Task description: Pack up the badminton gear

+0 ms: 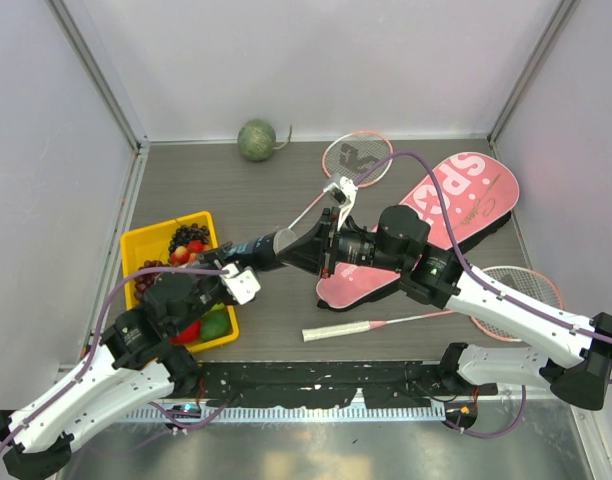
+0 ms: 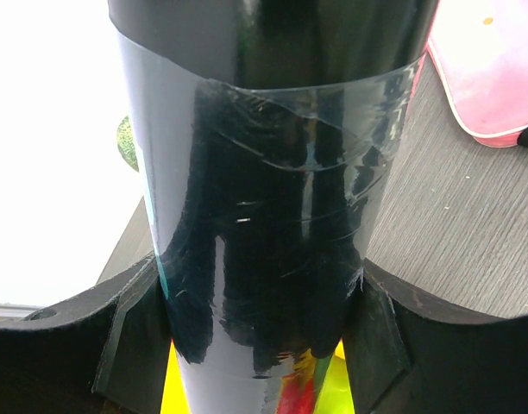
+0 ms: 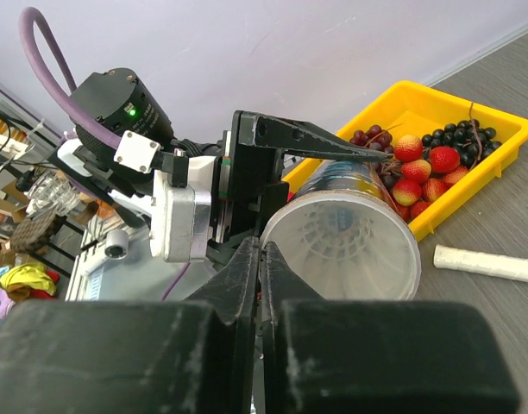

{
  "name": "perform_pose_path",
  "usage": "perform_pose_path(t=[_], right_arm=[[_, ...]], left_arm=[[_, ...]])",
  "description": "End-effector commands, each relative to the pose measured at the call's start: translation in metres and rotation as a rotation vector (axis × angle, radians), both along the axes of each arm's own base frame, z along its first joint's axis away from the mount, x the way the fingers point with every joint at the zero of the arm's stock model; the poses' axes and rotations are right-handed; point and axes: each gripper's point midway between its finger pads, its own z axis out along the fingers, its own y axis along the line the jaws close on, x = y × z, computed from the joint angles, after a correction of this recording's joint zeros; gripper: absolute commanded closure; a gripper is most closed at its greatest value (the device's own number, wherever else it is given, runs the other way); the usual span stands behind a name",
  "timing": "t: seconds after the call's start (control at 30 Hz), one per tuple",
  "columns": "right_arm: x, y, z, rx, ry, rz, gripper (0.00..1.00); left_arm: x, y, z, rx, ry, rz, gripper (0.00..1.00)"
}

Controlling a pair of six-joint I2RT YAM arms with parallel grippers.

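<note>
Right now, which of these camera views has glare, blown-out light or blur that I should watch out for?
Left wrist: the area left of the black tube is blown out to white, and its glossy wrap carries streaky reflections. Right wrist: the right gripper, up close, is dark and soft, while the tube's mouth is sharp. Top external: evenly lit and sharp, with only soft shadows.

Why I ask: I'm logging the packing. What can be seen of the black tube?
The tube is long and glossy black, with a clear film band around it. It is held at a slant in the air, the left gripper clamped around it near one end. Its other end is open, facing the right gripper, whose shut fingertips sit at the rim. Something white, seemingly a shuttlecock, shows inside.
</note>
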Motion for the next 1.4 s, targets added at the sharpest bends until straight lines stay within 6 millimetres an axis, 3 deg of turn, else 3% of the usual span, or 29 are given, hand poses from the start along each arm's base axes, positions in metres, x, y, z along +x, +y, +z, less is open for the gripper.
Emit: perform_pose_path(t=[0.0,0.43,0.6,0.93,1.37], right_arm=[[0.007,0.001,0.018,0.033,-0.022,-0.034,0.95],[0.007,0.006,-0.005,-0.021,0.014,-0.017,0.94],[0.006,0.002,0.005,0.0,0.005,-0.027,0.94],[0.009,-0.008,0.027,0.043,-0.005,-0.076,0.74],[0.012,-0.021,0.041,0.084,-0.013,-0.141,0.72]], left_arm=[[0.0,-0.012,0.036,-0.104,-0.102,-0.05,1.0],[0.0,-0.013,0.035,-0.097,-0.105,-0.058,1.0],[-0.001,-0.012,0.034,-0.096,-0.106,-0.058,1.0],[-0.001,-0.013,0.034,-0.096,-0.107,-0.061,1.0],[-0.001,-0.012,0.034,-0.095,-0.109,-0.06,1.0]])
